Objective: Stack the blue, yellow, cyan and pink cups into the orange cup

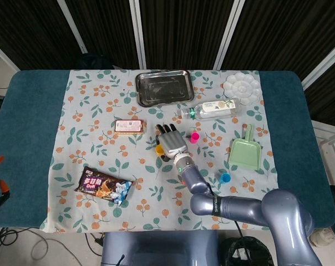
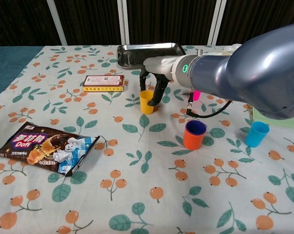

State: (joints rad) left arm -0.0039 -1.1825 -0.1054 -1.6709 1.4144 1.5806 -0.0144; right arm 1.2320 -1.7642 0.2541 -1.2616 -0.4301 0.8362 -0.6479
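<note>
A yellow cup [image 1: 160, 149] [image 2: 146, 102] stands upright on the cloth. My right hand [image 1: 172, 143] [image 2: 154, 80] hangs over it, fingers down behind its rim and thumb just to its right; no firm grip shows. The orange cup [image 2: 194, 135] stands nearer me with the blue cup [image 2: 195, 126] nested inside; my forearm hides it in the head view. The pink cup [image 1: 194, 137] [image 2: 196, 94] sits behind my arm. Far right stands the cyan cup [image 1: 225, 178] [image 2: 256, 134]. My left hand shows only at the far left edge of the head view.
A snack bag [image 1: 103, 185] [image 2: 45, 146] lies front left and a flat box [image 1: 128, 127] left of the hand. At the back are a metal tray [image 1: 163, 87], a lying bottle [image 1: 211, 108] and a white palette [image 1: 242, 87]. A green dustpan [image 1: 245, 152] lies right.
</note>
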